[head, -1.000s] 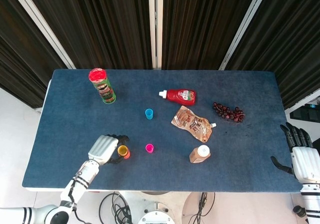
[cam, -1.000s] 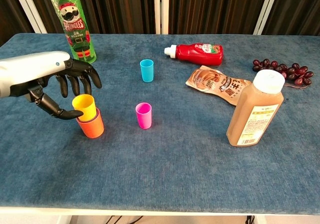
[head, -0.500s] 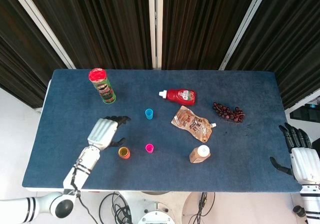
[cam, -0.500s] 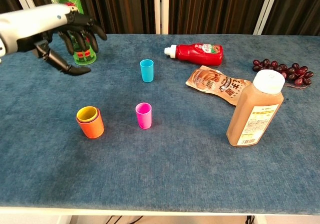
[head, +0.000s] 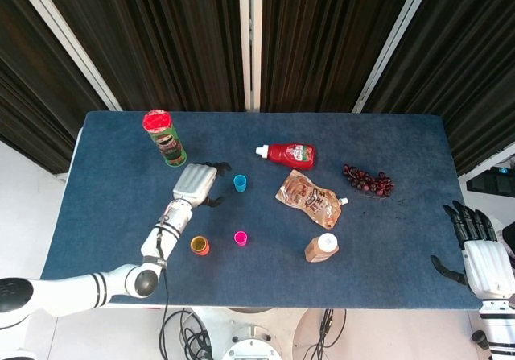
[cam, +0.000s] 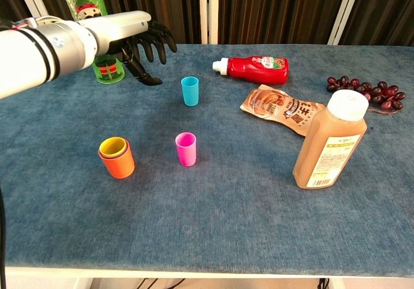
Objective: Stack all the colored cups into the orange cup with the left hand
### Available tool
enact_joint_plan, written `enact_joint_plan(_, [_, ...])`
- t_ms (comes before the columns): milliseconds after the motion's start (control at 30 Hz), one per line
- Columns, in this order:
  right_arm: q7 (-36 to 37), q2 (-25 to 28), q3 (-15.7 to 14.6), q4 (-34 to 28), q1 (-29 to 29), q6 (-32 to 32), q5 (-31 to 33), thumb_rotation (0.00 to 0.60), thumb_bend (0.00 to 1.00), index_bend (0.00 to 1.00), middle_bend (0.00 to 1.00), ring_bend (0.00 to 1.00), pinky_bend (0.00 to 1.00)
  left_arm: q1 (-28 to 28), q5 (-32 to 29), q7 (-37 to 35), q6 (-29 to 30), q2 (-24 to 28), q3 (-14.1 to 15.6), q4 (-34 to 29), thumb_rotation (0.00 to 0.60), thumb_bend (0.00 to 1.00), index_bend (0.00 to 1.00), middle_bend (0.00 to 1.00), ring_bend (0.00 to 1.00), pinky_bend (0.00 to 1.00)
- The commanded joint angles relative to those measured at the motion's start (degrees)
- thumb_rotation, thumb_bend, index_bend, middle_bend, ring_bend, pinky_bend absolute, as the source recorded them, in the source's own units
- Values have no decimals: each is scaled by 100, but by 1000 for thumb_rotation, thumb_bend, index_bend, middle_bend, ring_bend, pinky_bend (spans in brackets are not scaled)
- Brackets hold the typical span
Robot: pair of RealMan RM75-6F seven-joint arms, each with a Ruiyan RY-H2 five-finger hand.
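The orange cup (cam: 118,161) stands near the front left of the table with a yellow cup (cam: 112,147) nested inside it; in the head view the orange cup (head: 199,246) shows the same. A pink cup (cam: 185,149) (head: 240,237) stands upright just to its right. Farther back is a blue cup (cam: 189,90) (head: 239,183), also upright. My left hand (cam: 143,45) (head: 197,184) hovers open, fingers spread, just left of the blue cup and holds nothing. My right hand (head: 476,246) rests open off the table's right edge.
A green Pringles can (cam: 96,32) stands behind my left hand. A ketchup bottle (cam: 255,68), a snack pouch (cam: 283,111), a juice bottle (cam: 330,140) and grapes (cam: 365,91) fill the right half of the blue table (cam: 213,224).
My left hand let go of the yellow cup, which now sits in the orange cup, then rose and moved back and right toward the blue cup.
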Motion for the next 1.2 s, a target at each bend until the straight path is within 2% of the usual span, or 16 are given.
enact_joint_plan(33, [0, -12, -5, -4, -1, 8, -14, 600, 172, 0, 0, 0, 0, -327, -235, 108, -212, -355, -41, 518, 600, 223, 257, 318, 308, 413])
enact_joint_plan(267, [18, -47, -21, 9, 16, -43, -11, 600, 172, 0, 0, 0, 0, -720, -427, 69, -496, -828, -106, 1330, 600, 223, 262, 315, 308, 412])
enact_joint_plan(600, [145, -41, -11, 76, 31, -73, 12, 600, 173, 0, 0, 0, 0, -1023, -557, 31, -758, -1159, -100, 2042, 600, 223, 293, 322, 308, 418])
enact_joint_plan(800, [226, -22, 2, 120, 28, -67, 32, 600, 174, 0, 0, 0, 0, -1106, -687, 141, -821, -1266, -34, 2283, 600, 224, 367, 356, 330, 449])
enact_joint_plan(1200, [360, -79, 3, 261, 41, -125, 78, 600, 173, 0, 0, 0, 0, -1155, -572, -12, -800, -1470, -19, 2560, 600, 234, 408, 424, 397, 504])
